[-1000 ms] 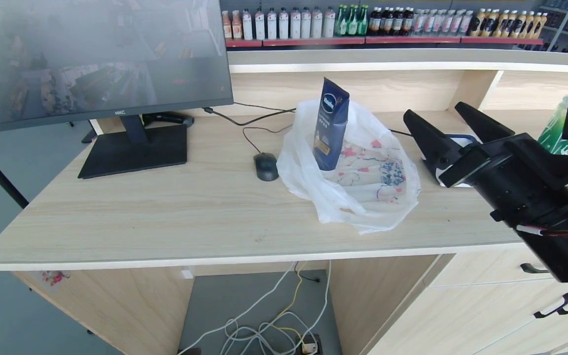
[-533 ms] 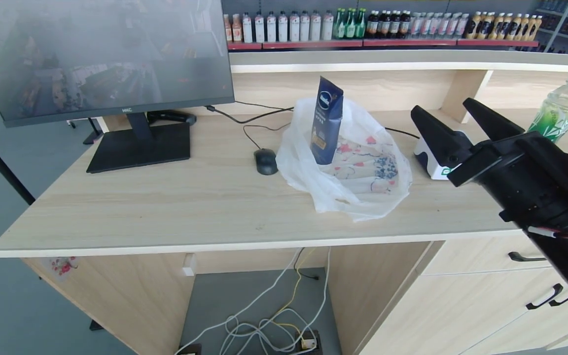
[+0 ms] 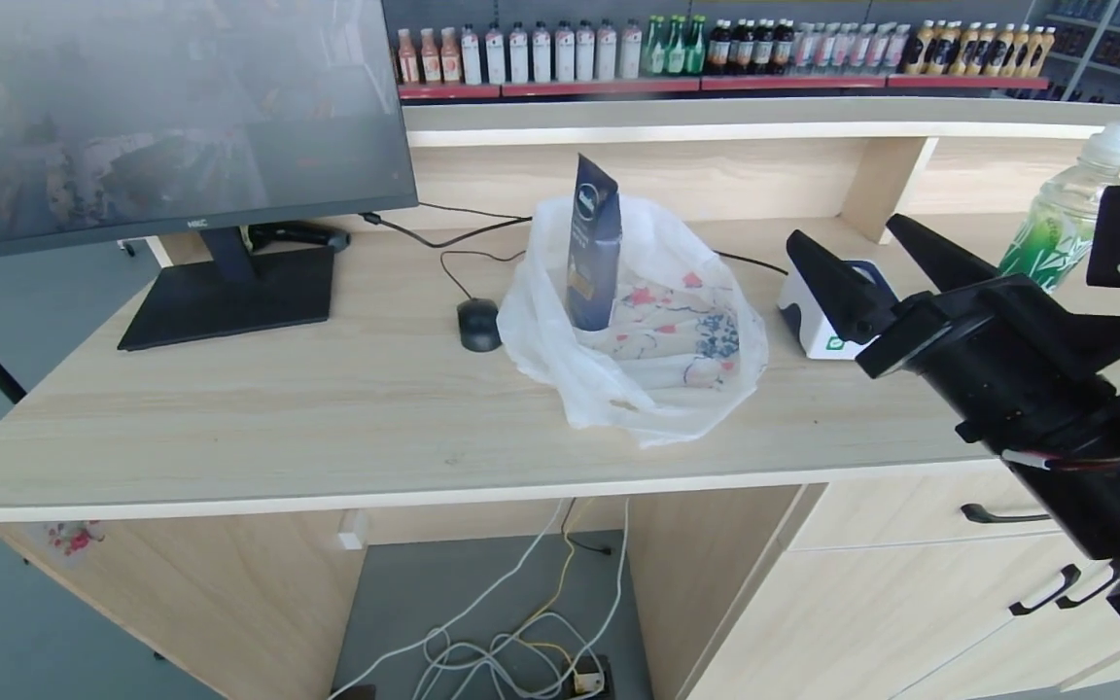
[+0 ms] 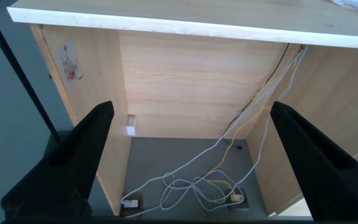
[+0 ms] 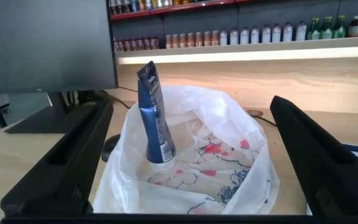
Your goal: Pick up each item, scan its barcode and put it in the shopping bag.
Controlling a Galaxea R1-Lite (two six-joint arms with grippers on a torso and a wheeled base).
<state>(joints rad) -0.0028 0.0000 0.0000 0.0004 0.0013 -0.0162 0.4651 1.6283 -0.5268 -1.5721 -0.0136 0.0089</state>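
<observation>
The translucent shopping bag (image 3: pixel 542 335) lies open on the wooden counter (image 3: pixel 229 418), and a tall dark blue pouch (image 3: pixel 594 243) stands upright inside it against the wall nearest the monitor (image 3: pixel 171 107), above a red-and-blue flowered packet lying flat in the bag. The right gripper (image 3: pixel 847 233) hangs just beside the bag on the robot's right, jaws spread wide and holding nothing; its wrist camera looks straight at the bag (image 5: pixel 126 174) and the pouch (image 5: pixel 156 118). A white and dark scanner (image 3: pixel 813 326) sits beside the bag on that same side, partly behind the gripper's fingers, with a green bottle (image 3: pixel 1056 224) farther out from the bag. A black mouse (image 3: pixel 478 324) rests just beside the bag on the opposite side. The left gripper (image 4: pixel 191 107) is down below the counter edge, well away from the bag, jaws also released and empty. Compared with half a second ago the whole head view has slid sideways, so the camera has moved; the bag, pouch, scanner and bottle keep their places among themselves, and the right gripper has moved a little farther from the bag.
</observation>
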